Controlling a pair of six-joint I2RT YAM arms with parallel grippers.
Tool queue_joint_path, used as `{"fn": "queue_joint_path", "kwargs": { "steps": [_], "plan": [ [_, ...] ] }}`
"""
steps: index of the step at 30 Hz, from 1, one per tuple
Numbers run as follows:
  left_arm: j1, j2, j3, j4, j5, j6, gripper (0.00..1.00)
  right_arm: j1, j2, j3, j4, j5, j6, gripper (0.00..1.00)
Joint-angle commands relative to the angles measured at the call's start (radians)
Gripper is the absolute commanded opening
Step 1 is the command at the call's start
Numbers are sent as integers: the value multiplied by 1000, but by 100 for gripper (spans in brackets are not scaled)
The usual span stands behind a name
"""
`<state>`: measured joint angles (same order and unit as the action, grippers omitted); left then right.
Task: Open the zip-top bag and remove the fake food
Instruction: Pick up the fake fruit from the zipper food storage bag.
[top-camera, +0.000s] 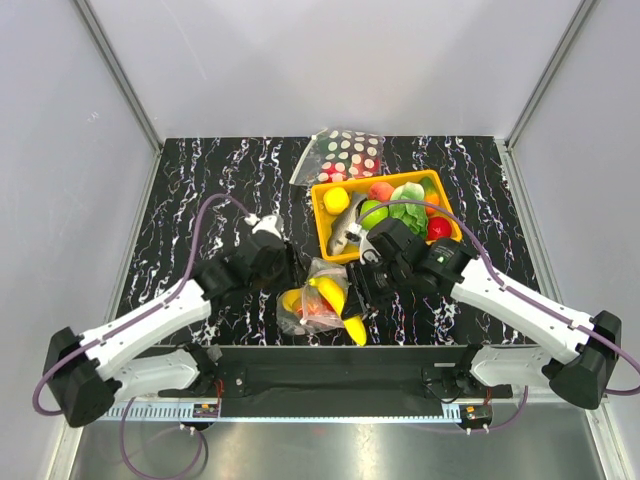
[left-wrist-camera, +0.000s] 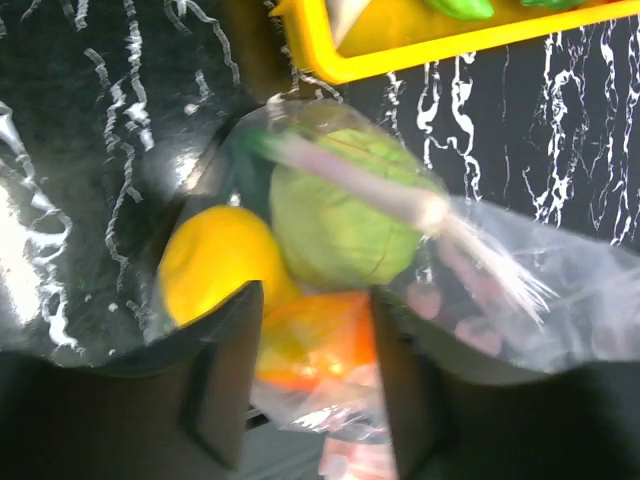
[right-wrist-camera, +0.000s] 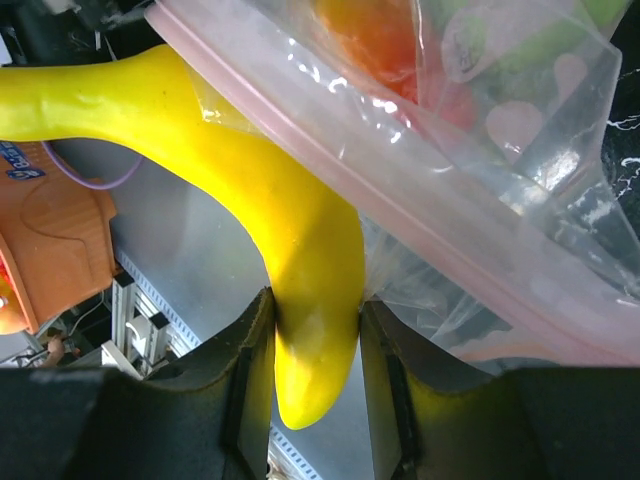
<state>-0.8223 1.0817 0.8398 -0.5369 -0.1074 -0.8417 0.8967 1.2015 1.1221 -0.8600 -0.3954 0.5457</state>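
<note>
The zip-top bag (top-camera: 318, 312) lies crumpled near the table's front edge, between both arms. In the left wrist view the bag (left-wrist-camera: 500, 270) holds fake food: a green piece (left-wrist-camera: 340, 215), a yellow one (left-wrist-camera: 215, 265) and an orange one (left-wrist-camera: 320, 340). My left gripper (left-wrist-camera: 315, 380) is at the bag's left side (top-camera: 290, 272), jaws apart, with loose plastic and the orange piece showing between them. My right gripper (right-wrist-camera: 315, 350) is shut on the tip of a yellow banana (right-wrist-camera: 300, 270), which sticks out beside the bag's pink zip strip (right-wrist-camera: 380, 190). From above, the banana (top-camera: 352, 328) points toward the front edge.
A yellow tray (top-camera: 322, 215) behind the bag holds more toy fruit and vegetables; its corner (left-wrist-camera: 330, 65) shows in the left wrist view. A polka-dot bag (top-camera: 345, 155) lies at the back. Beyond the table's front edge, under the banana, is a metal rail.
</note>
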Motion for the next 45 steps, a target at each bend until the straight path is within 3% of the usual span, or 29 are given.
{"fn": "queue_joint_path", "kwargs": {
  "steps": [1,3,10,26,35,38,45],
  "plan": [
    [-1,-121,-34,35,-34,3,57,5,-10,42,73,-13,40,18],
    [-1,-173,-44,20,-52,23,68,5,-3,36,99,-8,52,18],
    [-1,-299,-120,90,8,13,77,5,35,36,150,0,79,18],
    [-70,-204,-157,230,66,-13,78,2,46,34,272,29,172,18],
    [-138,-160,-137,255,20,-31,77,-4,59,77,297,72,204,18],
    [-144,-143,-142,255,23,-34,70,-4,49,117,309,90,206,18],
    [-155,-82,-174,261,14,-69,33,-8,40,217,302,92,217,20]
  ]
}}
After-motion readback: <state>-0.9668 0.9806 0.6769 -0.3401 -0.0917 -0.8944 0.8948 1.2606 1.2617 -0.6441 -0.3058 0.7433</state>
